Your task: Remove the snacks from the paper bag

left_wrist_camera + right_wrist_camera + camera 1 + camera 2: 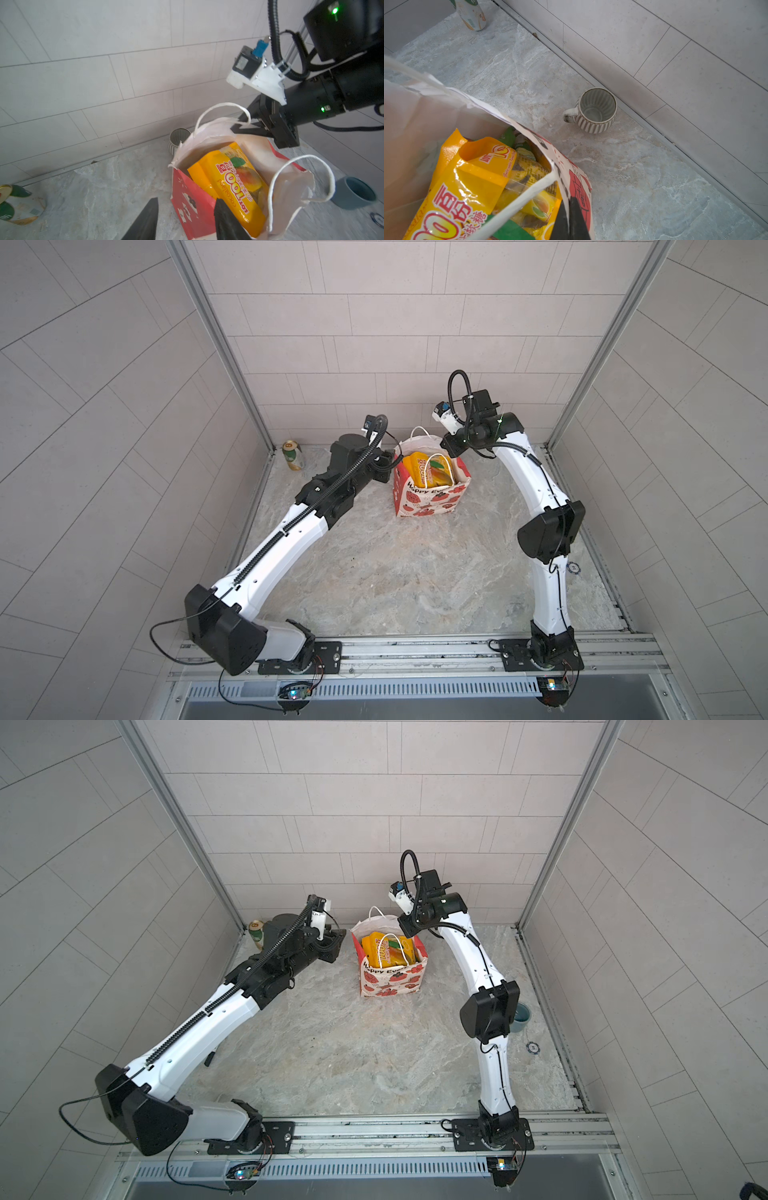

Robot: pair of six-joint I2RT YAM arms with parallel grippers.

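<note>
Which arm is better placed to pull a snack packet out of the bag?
Left. The left gripper hangs beside the paper bag, jaws open, facing the yellow-orange packet. The right gripper has its jaws shut on the bag's rim, so it looks busy steadying it.

Green-gold can (293,456) seen standing at far-left corner of marble-pattern tabletop (395,572), close to tiled wall. Ribbed grey mug (596,110) seen upright, empty, near base of back wall. Blue-grey cup (521,1017) placed near right edge, partly hidden. Small round disc (533,1048) laid flat nearby.
</note>
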